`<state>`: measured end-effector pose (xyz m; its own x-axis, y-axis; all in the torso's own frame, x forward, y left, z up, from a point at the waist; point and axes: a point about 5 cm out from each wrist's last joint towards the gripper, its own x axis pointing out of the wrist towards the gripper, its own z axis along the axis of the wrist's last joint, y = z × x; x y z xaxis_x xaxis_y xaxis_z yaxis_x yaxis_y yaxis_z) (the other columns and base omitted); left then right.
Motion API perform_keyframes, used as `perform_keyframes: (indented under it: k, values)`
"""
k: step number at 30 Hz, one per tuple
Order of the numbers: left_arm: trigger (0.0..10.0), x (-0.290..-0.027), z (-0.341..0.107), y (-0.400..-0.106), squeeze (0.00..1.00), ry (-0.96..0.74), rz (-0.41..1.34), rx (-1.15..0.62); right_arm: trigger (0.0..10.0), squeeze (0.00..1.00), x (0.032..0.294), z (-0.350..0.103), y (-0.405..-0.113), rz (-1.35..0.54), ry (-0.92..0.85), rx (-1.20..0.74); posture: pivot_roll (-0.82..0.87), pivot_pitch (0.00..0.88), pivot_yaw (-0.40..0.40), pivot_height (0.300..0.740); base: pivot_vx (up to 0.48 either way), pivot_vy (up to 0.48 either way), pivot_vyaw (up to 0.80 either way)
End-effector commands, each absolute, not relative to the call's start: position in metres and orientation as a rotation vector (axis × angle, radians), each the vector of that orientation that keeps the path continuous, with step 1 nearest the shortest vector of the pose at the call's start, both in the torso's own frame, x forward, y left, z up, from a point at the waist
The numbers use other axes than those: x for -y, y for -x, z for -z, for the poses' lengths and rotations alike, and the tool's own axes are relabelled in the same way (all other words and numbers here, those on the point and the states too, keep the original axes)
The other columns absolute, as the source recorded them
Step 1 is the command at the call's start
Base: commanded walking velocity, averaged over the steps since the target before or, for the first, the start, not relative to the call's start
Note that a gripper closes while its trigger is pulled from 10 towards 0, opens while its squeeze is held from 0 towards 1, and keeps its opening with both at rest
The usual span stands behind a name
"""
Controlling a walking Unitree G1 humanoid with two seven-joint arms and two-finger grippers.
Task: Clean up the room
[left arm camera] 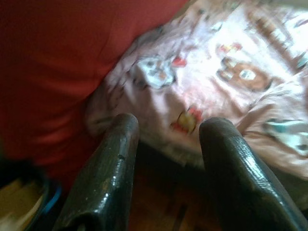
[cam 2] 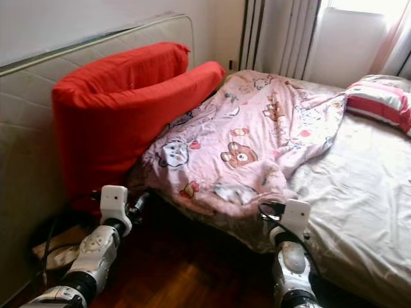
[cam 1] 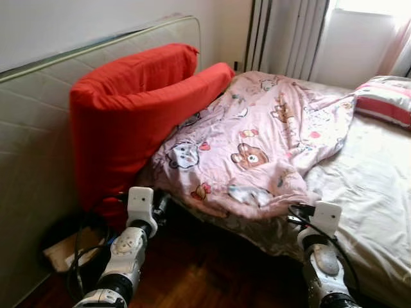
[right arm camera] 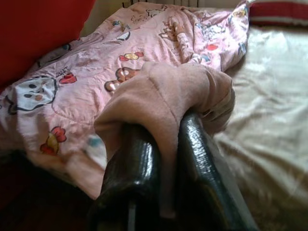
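A pink quilt (cam 1: 257,141) printed with cartoon animals lies crumpled over the near left part of the bed, its edge hanging off the side. My right gripper (right arm camera: 166,130) is shut on a fold of that quilt edge, at the bed's near side (cam 1: 297,215). My left gripper (left arm camera: 171,130) is open with nothing between its fingers, held low beside the quilt's hanging corner and the red cushion (cam 1: 128,109). The cushion leans bent against an upright mattress (cam 1: 32,128), one end resting on the quilt.
The bare beige sheet (cam 1: 372,192) covers the right of the bed, with a red-striped pillow (cam 1: 385,99) at its far end. A piece of cardboard sits in a black bin on the dark wood floor (cam 1: 212,276) by the mattress. A curtain hangs behind the bed.
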<state>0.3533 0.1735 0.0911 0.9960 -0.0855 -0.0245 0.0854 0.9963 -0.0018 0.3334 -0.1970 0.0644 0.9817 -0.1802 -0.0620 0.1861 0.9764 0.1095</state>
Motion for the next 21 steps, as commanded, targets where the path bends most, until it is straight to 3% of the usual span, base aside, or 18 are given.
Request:
perform_keyframes:
  k: [1,14,21]
  values:
    - [10.0,-0.171,-0.088,-0.352,0.0,-0.001,0.097,-0.037,10.0,0.0,0.201,-0.063,-0.331,0.206,-0.116,-0.043,-0.03,0.092,0.027,0.74,-0.277,0.0,0.0]
    - [10.0,-0.17,-0.089,-0.353,0.0,-0.005,0.1,-0.038,10.0,0.0,0.21,-0.074,-0.333,0.265,-0.094,0.023,-0.03,0.086,0.03,0.74,-0.279,0.0,0.0]
    - [10.0,-0.169,-0.088,-0.353,0.0,-0.003,0.102,-0.04,10.0,0.0,0.205,-0.077,-0.336,0.229,-0.006,0.027,-0.03,0.083,0.031,0.74,0.0,0.0,0.0]
